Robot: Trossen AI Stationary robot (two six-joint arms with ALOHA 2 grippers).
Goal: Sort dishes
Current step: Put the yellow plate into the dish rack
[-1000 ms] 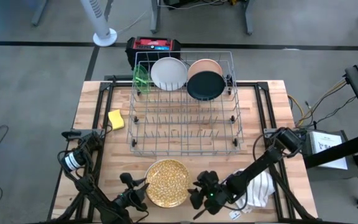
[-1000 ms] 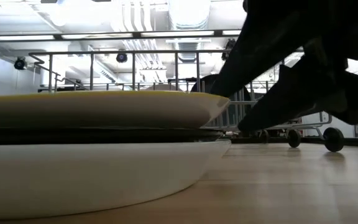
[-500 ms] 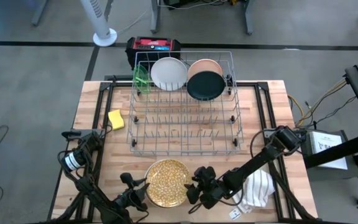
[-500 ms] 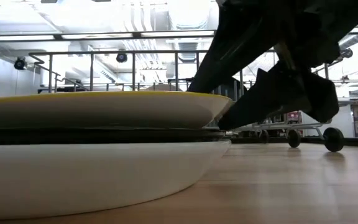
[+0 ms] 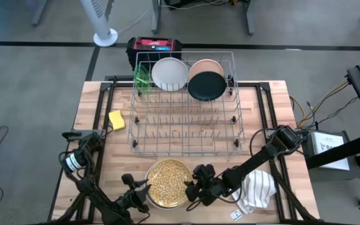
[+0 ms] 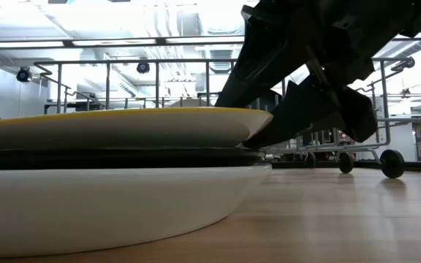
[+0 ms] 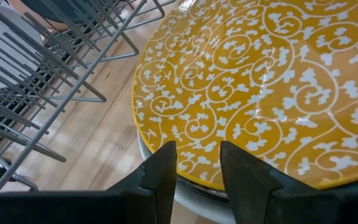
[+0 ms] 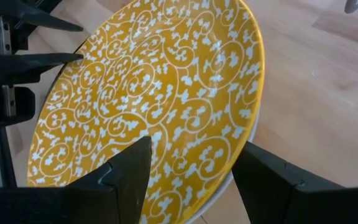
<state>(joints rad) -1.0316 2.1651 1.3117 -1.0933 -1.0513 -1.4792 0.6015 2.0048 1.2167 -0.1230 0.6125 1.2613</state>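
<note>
I'm looking down at the counter (image 5: 92, 112) with the wire dish rack (image 5: 184, 125) in the middle. At its far end stand four dishes on edge: a lime-green translucent dish (image 5: 142, 77), a white plate (image 5: 169, 73), a peach plate (image 5: 209, 65) and a black plate (image 5: 206, 86) in front of the peach one. A yellow sponge (image 5: 117, 119) lies just left of the rack.

On the near side of the rack sits a stack, topped by the yellow patterned plate (image 5: 167, 182); in the low view it rests on a dark dish (image 6: 115, 158), which sits on a white plate (image 6: 108, 201).

My right end effector (image 5: 192, 189) is at the stack's right edge, fingers apart, straddling the yellow plate's rim, one finger above and one below, not yet clamped. My left end effector (image 5: 144, 192) waits at the stack's left edge, fingers part-way apart, gripping the yellow plate's rim. A white cloth (image 5: 256, 189) lies on the counter under the right arm.
</note>
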